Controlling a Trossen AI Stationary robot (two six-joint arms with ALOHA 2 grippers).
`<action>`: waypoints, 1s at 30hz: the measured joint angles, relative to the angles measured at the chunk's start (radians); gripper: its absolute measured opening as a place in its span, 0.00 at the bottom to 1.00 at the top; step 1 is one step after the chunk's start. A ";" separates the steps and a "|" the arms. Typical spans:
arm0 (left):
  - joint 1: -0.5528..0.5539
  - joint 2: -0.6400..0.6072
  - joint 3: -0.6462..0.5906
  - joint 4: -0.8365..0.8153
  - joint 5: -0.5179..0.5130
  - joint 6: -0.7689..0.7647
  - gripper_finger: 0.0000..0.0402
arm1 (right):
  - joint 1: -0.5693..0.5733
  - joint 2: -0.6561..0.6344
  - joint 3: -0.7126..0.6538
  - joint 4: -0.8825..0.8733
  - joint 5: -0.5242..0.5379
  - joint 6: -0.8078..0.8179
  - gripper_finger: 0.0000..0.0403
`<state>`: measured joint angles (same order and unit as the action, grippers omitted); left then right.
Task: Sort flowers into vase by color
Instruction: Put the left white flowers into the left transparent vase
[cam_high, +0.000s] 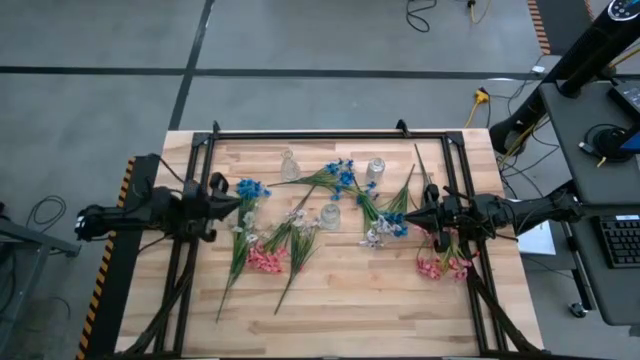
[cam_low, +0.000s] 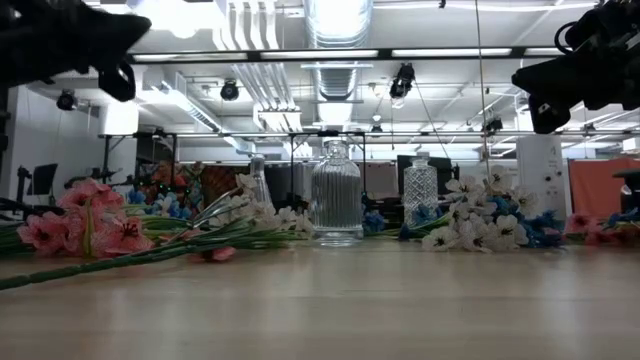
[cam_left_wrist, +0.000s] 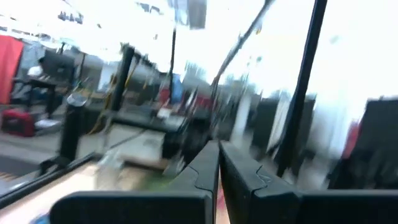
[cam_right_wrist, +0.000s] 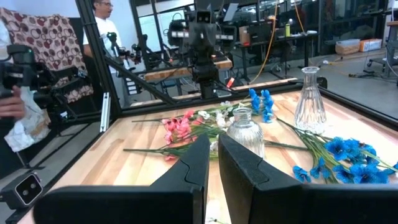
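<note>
Table: I see a pale wooden-plank tabletop (cam_high: 340, 300) inside a black metal frame, holding everything I have to sort.
Left arm: my left gripper (cam_high: 232, 202) hovers above the table's left side, by the blue-headed spray; its fingers (cam_left_wrist: 205, 177) are clenched together on nothing, so I judge it is parked or lining up.
Right arm: my right gripper (cam_high: 415, 216) hovers on the right side, just beside the blue and white bunch; its fingers (cam_right_wrist: 196, 165) are nearly pressed together with nothing between them.
Flowers: the artificial sprays with thin green stems (cam_high: 300, 225) lie flat and scattered across the middle; none stands in a vase, so I judge sorting has barely begun.
Colours: blue clusters (cam_high: 345, 178) lie towards the far side; pink clusters (cam_high: 265, 260) lie at near left, more pink (cam_high: 440, 266) at near right; white blossoms (cam_low: 480, 225) are mixed with blue at right.
Vases: three small clear ribbed glass vases (cam_high: 330, 215) (cam_high: 289, 165) (cam_high: 376, 168) stand upright and empty among the stems, spaced apart, likely one per colour.
</note>
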<state>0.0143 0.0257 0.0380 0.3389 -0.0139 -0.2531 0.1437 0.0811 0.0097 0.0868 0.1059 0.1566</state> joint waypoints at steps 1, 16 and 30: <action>0.000 0.000 0.000 0.025 0.000 -0.017 0.00 | 0.000 0.000 0.000 0.001 0.000 0.000 0.07; 0.001 0.030 0.003 0.049 -0.030 -0.100 0.00 | 0.000 0.000 0.000 0.001 0.002 0.015 0.07; -0.001 0.301 0.201 -0.400 -0.089 -0.813 0.00 | 0.000 0.011 0.000 -0.010 0.186 0.317 0.07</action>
<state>0.0135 0.3270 0.2388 -0.0607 -0.1032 -1.0663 0.1440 0.0920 0.0097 0.0769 0.2916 0.4737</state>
